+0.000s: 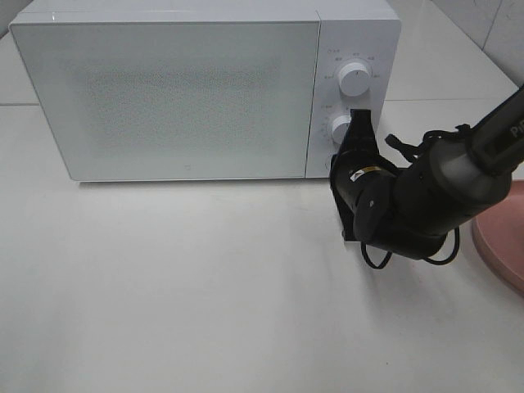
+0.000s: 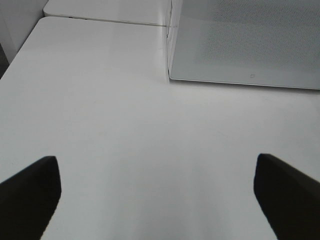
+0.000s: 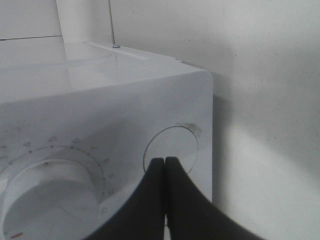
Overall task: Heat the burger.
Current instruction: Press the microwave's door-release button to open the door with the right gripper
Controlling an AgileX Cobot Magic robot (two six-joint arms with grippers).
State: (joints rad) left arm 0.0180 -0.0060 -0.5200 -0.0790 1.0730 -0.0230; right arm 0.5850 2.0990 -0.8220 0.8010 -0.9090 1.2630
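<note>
Right wrist: right pincer (image 3: 165, 161) closed at microwave (image 3: 125, 105) round button (image 3: 176, 142).

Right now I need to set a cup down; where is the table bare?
Bare: the table in front of the microwave, left of the right arm. Crowded: the right, with the right hand at the panel and the plate at the edge.

One microwave (image 1: 164, 90), two dials (image 1: 354, 79), one plate (image 1: 503, 237)

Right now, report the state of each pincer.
Left pincer: open, holding nothing.
Right pincer: closed, empty, tips at the round white button on the boxy white microwave.
</note>
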